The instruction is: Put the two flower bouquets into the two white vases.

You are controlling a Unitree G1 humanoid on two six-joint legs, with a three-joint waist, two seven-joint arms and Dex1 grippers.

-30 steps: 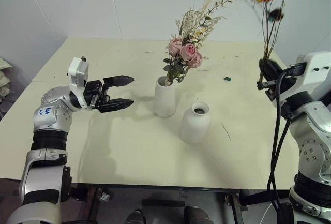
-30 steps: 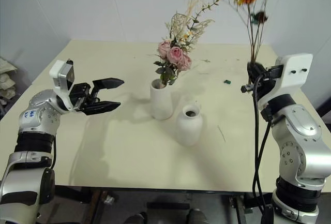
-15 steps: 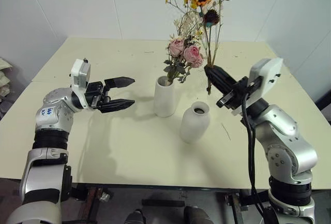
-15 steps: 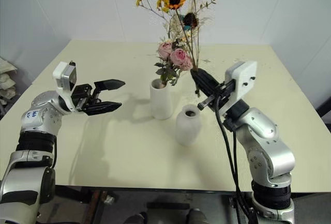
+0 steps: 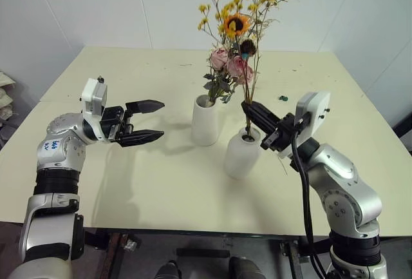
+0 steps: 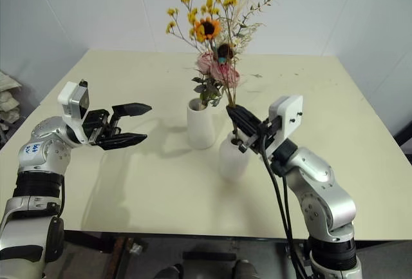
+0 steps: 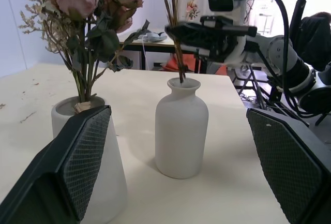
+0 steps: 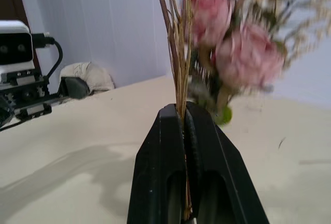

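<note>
Counter carrying both vases near its middle; the taller vase already holds the pink rose bouquet, so only the shorter narrow-necked vase, just beside it, remains to be filled. The yellow-orange bouquet stands upright, its thin stem ends at or just inside that neck, held low on the stems, apparently for aiming at the small mouth. Right gripper clamped on the stems, arm reaching in from the right; left gripper wide apart, holding nothing, level and pointing toward the vases.
</note>
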